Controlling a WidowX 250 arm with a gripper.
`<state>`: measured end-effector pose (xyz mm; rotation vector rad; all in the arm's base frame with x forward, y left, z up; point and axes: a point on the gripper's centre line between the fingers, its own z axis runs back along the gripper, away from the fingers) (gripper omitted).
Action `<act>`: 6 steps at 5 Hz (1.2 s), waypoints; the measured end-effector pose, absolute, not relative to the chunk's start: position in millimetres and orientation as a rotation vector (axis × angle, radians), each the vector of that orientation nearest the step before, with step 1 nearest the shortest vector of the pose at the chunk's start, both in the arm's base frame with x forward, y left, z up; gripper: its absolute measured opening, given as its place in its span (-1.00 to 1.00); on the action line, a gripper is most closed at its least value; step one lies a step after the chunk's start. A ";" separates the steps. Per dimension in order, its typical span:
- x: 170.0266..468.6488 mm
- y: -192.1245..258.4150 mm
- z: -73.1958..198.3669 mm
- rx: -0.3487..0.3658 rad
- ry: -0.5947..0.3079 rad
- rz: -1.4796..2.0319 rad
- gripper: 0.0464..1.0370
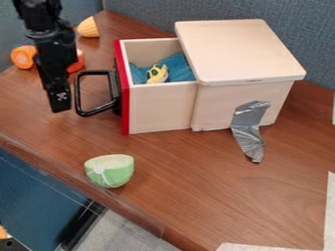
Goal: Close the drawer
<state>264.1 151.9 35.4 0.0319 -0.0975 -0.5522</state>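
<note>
The black gripper point(60, 100) hangs at the upper left, just left of the drawer's black handle point(78, 93), its tip low over the table. A pale wooden drawer point(160, 109) with a red front edge stands pulled out to the left from its wooden box point(242, 51). Inside the drawer lie a blue cloth point(180, 67) and a yellow toy point(157, 74). Whether the gripper touches the handle I cannot tell.
A green toy piece point(110, 170) sits near the table's front edge. Behind the arm are an orange toy point(23, 57) and a yellowish toy point(88, 28). Silver tape point(248, 136) runs from the box onto the brown table point(196, 181). A grey partition point(301, 29) stands behind.
</note>
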 end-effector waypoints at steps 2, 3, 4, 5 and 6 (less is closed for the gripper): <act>261.3 144.7 18.3 0.018 -0.106 -0.583 0.93; 259.7 137.9 17.1 -0.029 -0.128 -0.599 0.93; 256.4 129.0 19.4 -0.090 -0.128 -0.595 0.93; 258.3 120.6 25.8 -0.115 -0.132 -0.597 0.93; 275.6 108.5 37.6 -0.131 -0.148 -0.593 0.93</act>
